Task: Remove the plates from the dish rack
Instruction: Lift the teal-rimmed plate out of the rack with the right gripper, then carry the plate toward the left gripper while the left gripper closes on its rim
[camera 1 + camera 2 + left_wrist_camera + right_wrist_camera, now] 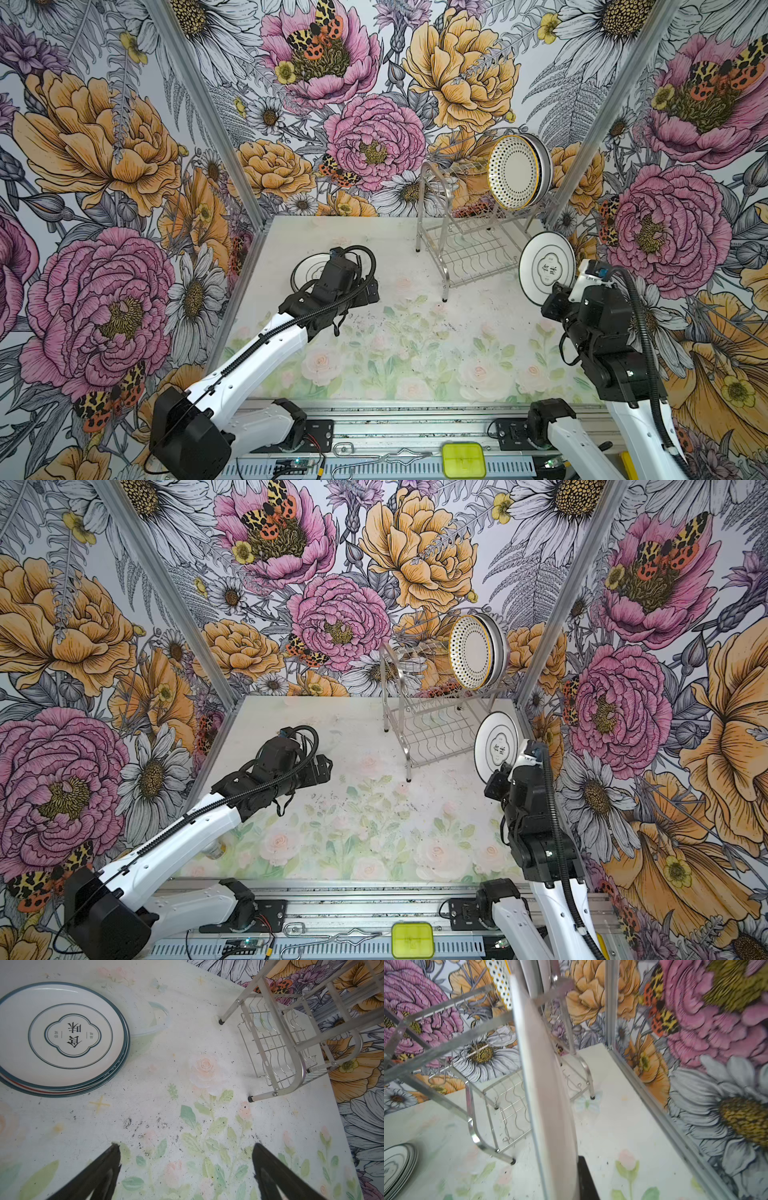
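Nearest to the camera head, a metal rail runs along the front edge and carries both arm bases and a yellow-green box. Beyond it, the table, printed with pale roses, offers a wide open stretch between the two arms.

On the left side, the left gripper hangs above the table with its two fingers spread wide and nothing between them. Just beside it, a stack of plates lies flat on the table. The top plate has a dark blue-green rim and two big characters in its centre, 食味 (the small characters at either side I cannot read). One red rim shows lower in the stack.

On the right side, the right gripper is closed on the lower rim of the held plate. This plate stands on edge in the air and bears the same two characters. It is near the right end of the dish rack and near the metal corner post. Whether it touches the rack, I cannot tell.

Further back, the dish rack stands on thin legs in the far right corner, close to the flowered wall. On its upper level a dotted plate with a yellow rim stands on edge, and a second plate is directly behind it. Open table lies between the rack's left legs and the stack.
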Controlling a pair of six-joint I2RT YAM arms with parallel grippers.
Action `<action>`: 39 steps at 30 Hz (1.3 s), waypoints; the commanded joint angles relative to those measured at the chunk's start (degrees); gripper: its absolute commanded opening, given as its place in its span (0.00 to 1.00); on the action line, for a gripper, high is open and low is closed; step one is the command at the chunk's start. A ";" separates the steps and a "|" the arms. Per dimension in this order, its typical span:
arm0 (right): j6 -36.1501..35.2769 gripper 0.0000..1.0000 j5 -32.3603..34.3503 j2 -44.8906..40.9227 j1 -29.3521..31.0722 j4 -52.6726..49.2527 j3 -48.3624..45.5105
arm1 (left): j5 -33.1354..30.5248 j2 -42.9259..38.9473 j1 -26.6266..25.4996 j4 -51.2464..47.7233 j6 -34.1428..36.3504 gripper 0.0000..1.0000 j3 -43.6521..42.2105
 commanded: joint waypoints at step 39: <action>26.26 0.00 -43.32 32.29 14.53 40.06 -2.24 | 32.37 11.85 2.69 32.23 -4.05 0.83 -5.42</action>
